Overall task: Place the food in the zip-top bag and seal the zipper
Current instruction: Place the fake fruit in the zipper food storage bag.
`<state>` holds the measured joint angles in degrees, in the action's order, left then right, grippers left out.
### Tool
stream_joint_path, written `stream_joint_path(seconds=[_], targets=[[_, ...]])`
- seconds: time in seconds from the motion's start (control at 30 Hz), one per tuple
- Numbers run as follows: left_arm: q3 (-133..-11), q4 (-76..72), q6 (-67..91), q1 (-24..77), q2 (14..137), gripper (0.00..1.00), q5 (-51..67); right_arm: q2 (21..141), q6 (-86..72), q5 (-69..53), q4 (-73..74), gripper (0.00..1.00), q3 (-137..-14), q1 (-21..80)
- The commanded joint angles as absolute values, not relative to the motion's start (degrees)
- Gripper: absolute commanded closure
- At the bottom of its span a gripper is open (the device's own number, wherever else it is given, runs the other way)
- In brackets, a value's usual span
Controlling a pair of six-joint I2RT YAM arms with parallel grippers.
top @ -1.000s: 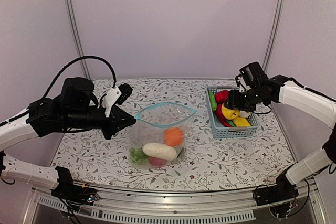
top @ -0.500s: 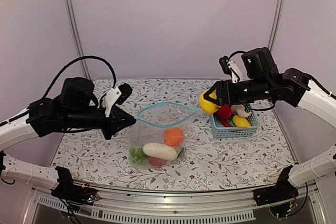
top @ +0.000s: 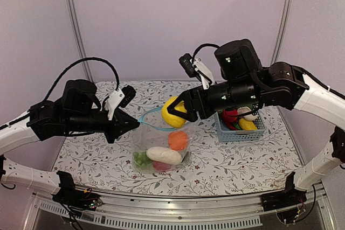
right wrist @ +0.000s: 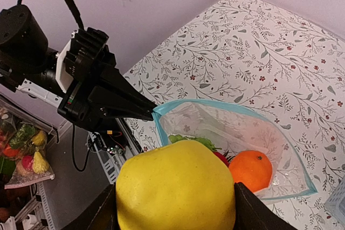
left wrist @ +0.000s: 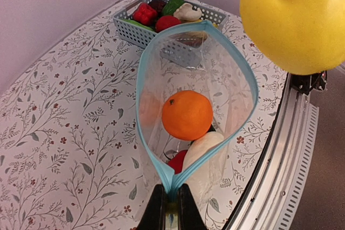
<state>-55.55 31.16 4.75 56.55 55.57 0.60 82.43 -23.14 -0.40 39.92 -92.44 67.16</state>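
lemon [top: 173, 112] above open zip-top bag [top: 146, 133], orange [top: 178, 140] inside

Lemon [top: 173, 112] above the bag [top: 155, 134], basket [top: 237, 135] to its right.

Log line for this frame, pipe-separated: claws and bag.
left claw: shut on zipper end | right claw: shut on lemon, above open zip-top bag | inside: orange, radish

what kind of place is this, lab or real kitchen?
Likely a lab test booth, not a kitchen: bare lilac wall panels between metal frame posts, a floral-print tabletop, and toy food in a light blue mesh basket.
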Motion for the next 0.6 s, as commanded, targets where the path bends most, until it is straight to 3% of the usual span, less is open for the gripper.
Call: stream_joint_path(seconds=[0.0,0.57], targets=[[-55.2,30.2,5.2,56.1,54.9,1.0,0.2,88.1,-21.3,5.4,42.6,0.4,-95.5,68.6],[-55.2,30.2,5.1,56.1,54.7,1.0,0.2,93.7,-23.8,14.4,43.6,0.39,-98.2,68.4]])
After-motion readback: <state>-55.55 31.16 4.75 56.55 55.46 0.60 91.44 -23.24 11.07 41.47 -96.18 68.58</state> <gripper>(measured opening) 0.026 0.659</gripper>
